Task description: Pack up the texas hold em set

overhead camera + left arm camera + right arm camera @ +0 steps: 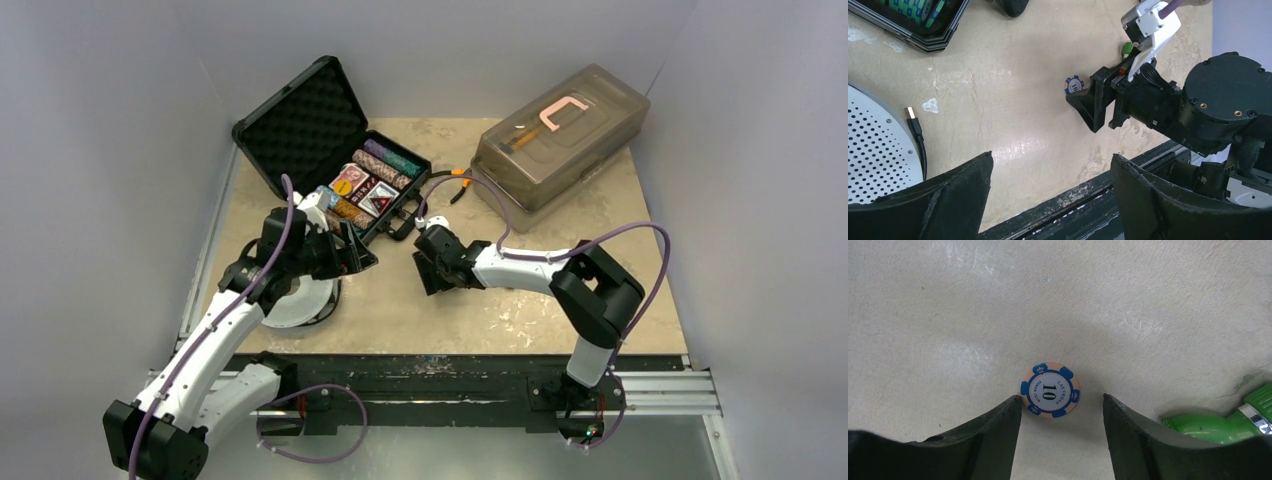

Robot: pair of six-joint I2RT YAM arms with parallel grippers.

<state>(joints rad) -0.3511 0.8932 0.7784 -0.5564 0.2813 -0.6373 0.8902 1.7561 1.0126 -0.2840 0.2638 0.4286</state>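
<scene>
Your right fingers [998,435] stand wide, the 10 chip [1050,390] flat on the desk [948,315] just past their tips, lower centre. Left fingers [948,200] gape wide, empty; the open case [300,120] sits upper left.

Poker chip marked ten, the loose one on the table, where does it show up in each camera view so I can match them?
Top external: not visible; the right gripper covers that spot.
Left wrist: the poker chip lies upper centre, at the tip of the jaws.
Right wrist: the poker chip sits centre, just ahead of the open jaws.
Shared landmark: the right gripper.
</scene>
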